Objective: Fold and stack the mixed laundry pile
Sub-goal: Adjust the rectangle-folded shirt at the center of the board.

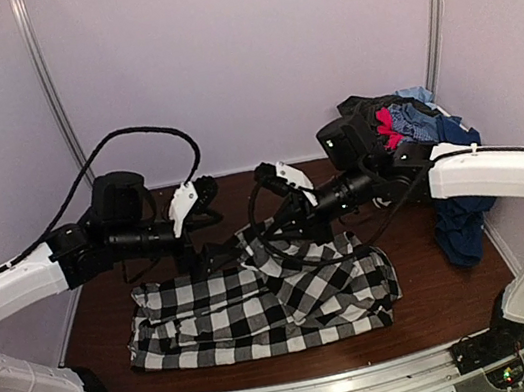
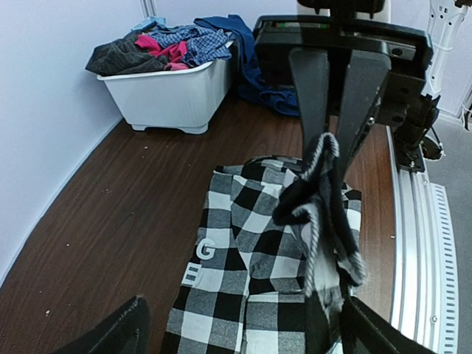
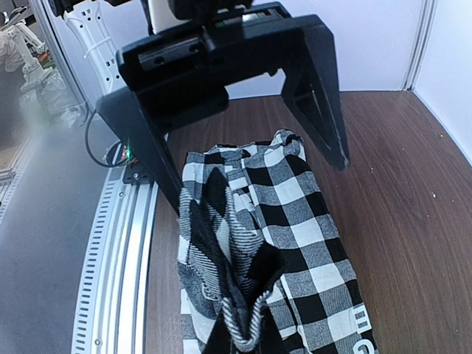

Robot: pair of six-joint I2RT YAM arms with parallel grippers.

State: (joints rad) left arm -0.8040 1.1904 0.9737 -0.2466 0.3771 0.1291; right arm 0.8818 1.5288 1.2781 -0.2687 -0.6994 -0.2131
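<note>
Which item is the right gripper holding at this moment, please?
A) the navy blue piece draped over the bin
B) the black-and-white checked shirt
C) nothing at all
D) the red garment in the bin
B: in the left wrist view the right gripper is shut on a raised fold of the black-and-white checked shirt, the rest of which lies spread on the table.

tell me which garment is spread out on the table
The black-and-white checked shirt, spread on the wooden table; the red piece, blue plaid piece and dark grey piece sit heaped in the white bin.
</note>
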